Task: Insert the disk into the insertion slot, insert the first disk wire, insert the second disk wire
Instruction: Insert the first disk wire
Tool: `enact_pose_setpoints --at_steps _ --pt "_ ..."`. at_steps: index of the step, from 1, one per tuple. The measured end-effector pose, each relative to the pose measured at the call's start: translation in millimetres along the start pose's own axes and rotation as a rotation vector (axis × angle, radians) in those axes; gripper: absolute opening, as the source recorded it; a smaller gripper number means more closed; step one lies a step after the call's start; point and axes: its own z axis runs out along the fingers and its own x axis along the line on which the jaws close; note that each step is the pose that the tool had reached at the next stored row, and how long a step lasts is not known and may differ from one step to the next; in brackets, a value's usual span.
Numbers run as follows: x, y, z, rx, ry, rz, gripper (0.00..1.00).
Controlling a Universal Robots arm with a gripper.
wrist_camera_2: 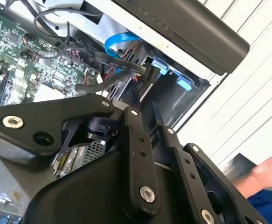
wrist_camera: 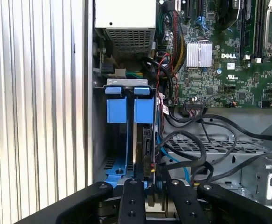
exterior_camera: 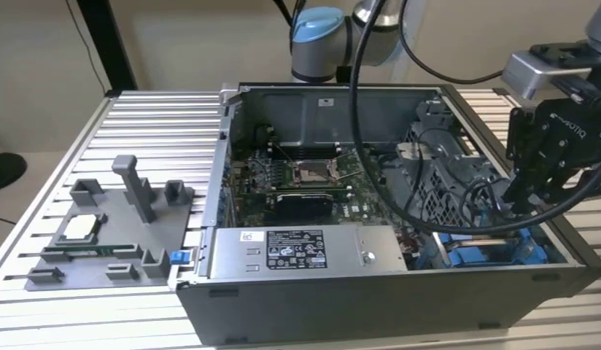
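Disk (wrist_camera: 144, 111) – blue-framed slab, edgewise in grey metal slot (wrist_camera: 126, 83), hand (wrist_camera: 153, 179) pinching black wire (wrist_camera_2: 126, 70)

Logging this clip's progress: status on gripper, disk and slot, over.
Gripper down at the insertion slot. Disk in blue carrier standing in it. Black wires crowd beside the gripper.

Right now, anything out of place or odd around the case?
Two things. A person's hand in a blue sleeve shows just past the open case, while the gripper is down at the insertion slot. A thick black cable from up by the arm sags into the case. No visible damage.
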Motion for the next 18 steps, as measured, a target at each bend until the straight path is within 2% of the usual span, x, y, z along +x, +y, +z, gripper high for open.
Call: enact_pose_setpoints --at_steps 4,6,11,17,18 --pt "0.0 -4.7 -0.2 0.0 0.0001 0.0 0.0" --pt "-0.1 -13.7 -0.2 -0.0025 0.0 0.0 0.0" --pt "-0.3 -28.1 -0.2 -0.0113 0.0001 0.0 0.0" --pt "-0.4 -31.3 -0.3 -0.0152 0.0002 0.0 0.0" --pt "-0.4 -31.6 -0.2 -0.0156 0.0002 0.0 1.0"
